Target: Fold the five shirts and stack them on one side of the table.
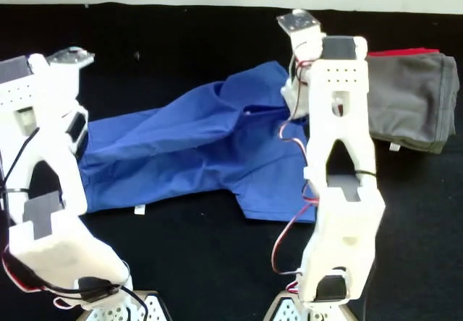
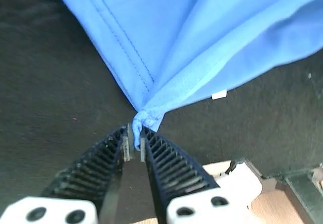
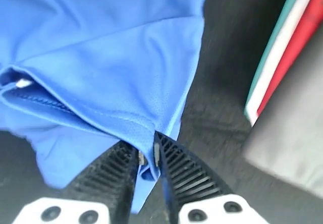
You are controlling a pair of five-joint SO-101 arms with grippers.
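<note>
High view: a blue shirt (image 1: 210,147) lies spread across the middle of the black table (image 1: 181,263), with folded shirts (image 1: 412,100) stacked near its right edge. The left hand (image 2: 133,142) pinches one shirt corner and the right hand (image 3: 146,156) grips another edge. The likely next move is for both to carry the cloth over into a fold.

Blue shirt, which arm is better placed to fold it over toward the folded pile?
Probably left. The left gripper is shut on a corner of the shirt at the end away from the pile, so it could carry that end across. The right gripper holds the edge nearest the pile, which suits anchoring.
</note>
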